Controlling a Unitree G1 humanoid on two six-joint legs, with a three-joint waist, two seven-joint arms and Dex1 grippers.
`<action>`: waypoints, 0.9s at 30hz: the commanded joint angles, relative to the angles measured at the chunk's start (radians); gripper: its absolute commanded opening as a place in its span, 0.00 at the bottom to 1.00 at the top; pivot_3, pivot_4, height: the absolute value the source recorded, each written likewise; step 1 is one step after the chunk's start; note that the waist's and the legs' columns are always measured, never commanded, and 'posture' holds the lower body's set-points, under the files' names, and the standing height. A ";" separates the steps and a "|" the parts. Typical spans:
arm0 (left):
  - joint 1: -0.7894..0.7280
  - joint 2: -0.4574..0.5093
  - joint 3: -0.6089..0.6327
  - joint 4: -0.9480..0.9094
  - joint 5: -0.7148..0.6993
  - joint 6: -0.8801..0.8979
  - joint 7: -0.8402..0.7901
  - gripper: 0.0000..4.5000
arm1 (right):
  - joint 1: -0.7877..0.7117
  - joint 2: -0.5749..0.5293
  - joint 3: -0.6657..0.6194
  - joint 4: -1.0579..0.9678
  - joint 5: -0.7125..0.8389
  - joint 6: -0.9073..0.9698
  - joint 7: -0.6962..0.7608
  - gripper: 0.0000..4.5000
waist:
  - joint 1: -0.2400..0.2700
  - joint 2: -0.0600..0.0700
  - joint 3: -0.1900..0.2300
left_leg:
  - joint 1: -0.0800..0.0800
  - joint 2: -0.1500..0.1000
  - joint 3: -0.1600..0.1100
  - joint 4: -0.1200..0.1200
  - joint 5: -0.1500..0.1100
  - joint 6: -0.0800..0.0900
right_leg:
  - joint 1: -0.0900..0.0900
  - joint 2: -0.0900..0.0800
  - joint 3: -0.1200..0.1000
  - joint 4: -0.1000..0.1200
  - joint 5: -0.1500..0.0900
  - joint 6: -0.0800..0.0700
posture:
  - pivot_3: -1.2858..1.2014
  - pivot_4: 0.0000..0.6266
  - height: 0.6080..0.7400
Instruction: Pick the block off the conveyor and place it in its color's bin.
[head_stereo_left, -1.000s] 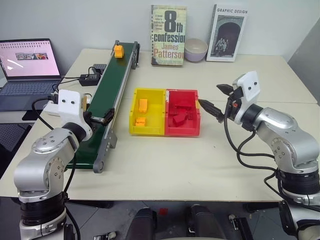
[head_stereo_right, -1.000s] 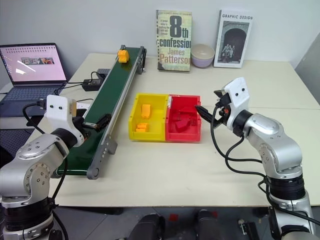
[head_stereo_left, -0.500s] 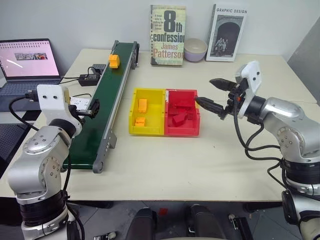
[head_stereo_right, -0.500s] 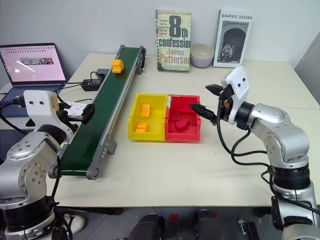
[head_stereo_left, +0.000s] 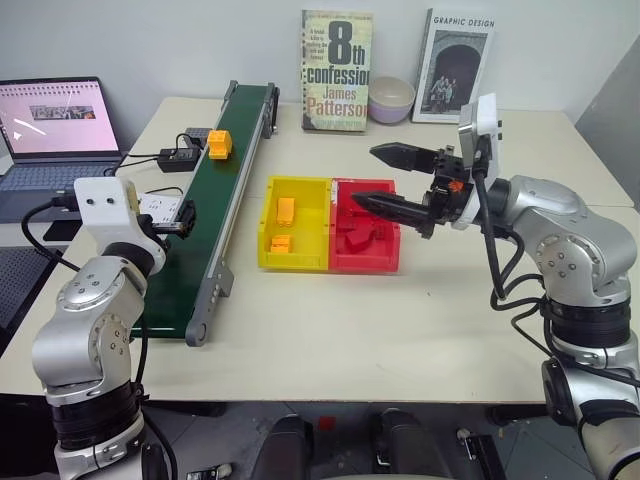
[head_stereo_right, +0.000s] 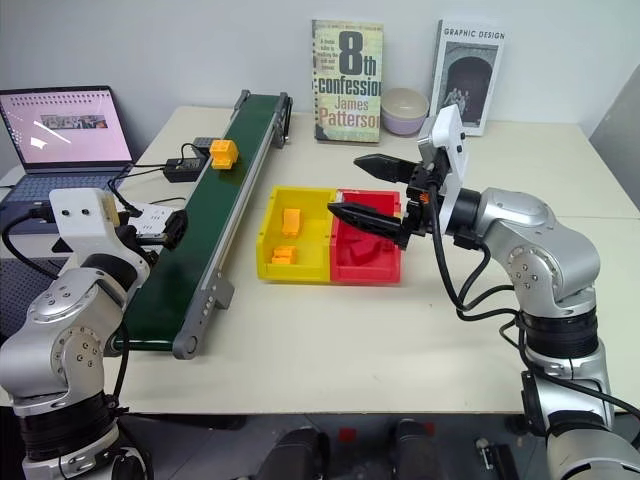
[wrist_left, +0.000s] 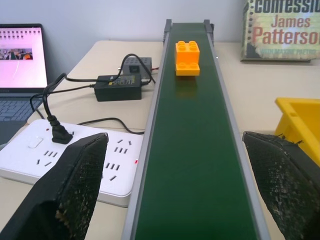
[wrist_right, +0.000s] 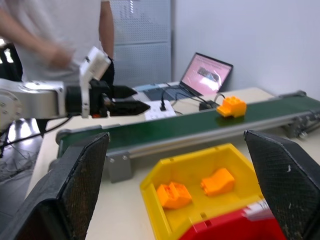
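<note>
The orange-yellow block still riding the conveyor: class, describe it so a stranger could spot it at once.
Find the long dark green conveyor on the table's left side. Near its far end sits the block, a small studded orange-yellow brick. Unlike the similar bricks lying in the yellow bin, it stands alone on the belt.

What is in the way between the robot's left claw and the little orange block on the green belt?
Nothing visible. The left end effector is open and looks straight along the bare belt to the block, which sits farther up it.
</note>
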 joint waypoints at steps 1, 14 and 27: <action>-0.019 0.005 -0.005 0.000 0.011 -0.039 -0.006 1.00 | -0.016 -0.010 0.000 -0.040 0.014 -0.018 0.025 1.00 | 0.000 0.000 0.000 | 0.000 0.000 0.000 0.000 0.000 0.000 | 0.000 0.000 0.000 0.000 0.000 0.000 | 0.52 0.24 1.00; -0.065 -0.028 -0.079 0.132 0.052 -0.115 -0.005 1.00 | 0.011 -0.018 0.013 -0.100 0.025 -0.006 0.026 1.00 | 0.001 0.000 0.000 | 0.000 0.000 0.000 0.000 0.000 0.000 | 0.000 -0.001 0.000 0.000 0.000 0.000 | 0.52 0.24 1.00; -0.145 -0.036 -0.125 0.296 0.100 -0.185 -0.006 1.00 | 0.021 -0.040 -0.004 -0.130 0.042 0.022 -0.001 1.00 | 0.001 0.000 0.000 | 0.000 0.000 -0.001 -0.001 0.000 0.000 | 0.000 -0.002 -0.001 0.000 0.000 0.000 | 0.52 0.24 1.00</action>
